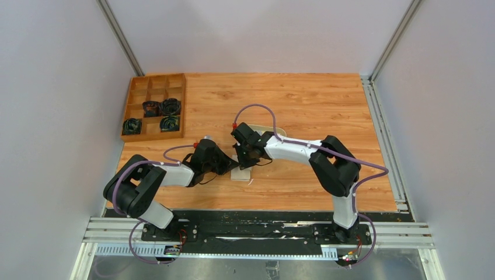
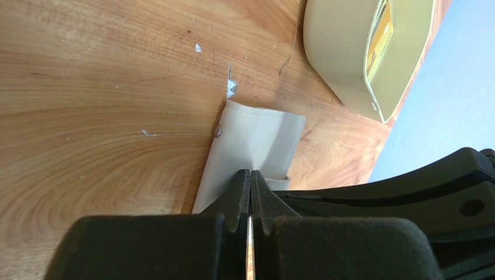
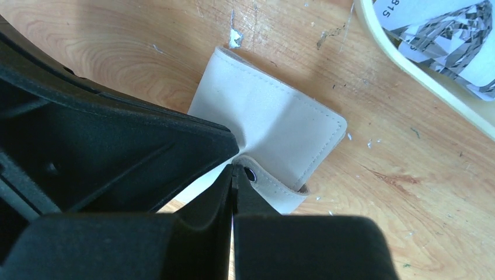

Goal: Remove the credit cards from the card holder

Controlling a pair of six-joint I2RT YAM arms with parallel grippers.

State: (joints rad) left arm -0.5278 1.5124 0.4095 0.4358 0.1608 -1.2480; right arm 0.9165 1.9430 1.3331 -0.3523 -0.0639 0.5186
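The cream-beige card holder [image 1: 241, 174] lies folded shut on the wooden table, so anything inside it is hidden. My left gripper [image 2: 250, 174] is shut, its tips pressed on the holder's flat face [image 2: 257, 137]. My right gripper [image 3: 233, 168] is also shut. Its tips sit against the end of the snap tab [image 3: 277, 191], beside the metal snap [image 3: 251, 173], with nothing visibly between the fingers. A yellow-orange credit card [image 2: 380, 41] stands in the oval cream tray [image 2: 341, 58]. Whitish printed cards [image 3: 449, 29] lie in that same tray [image 3: 408, 64].
The tray [image 1: 279, 130] sits just behind the right wrist. A wooden compartment box [image 1: 154, 106] with dark coiled items stands at the back left. Grey walls close in both sides. The two arms meet over the holder, very close together.
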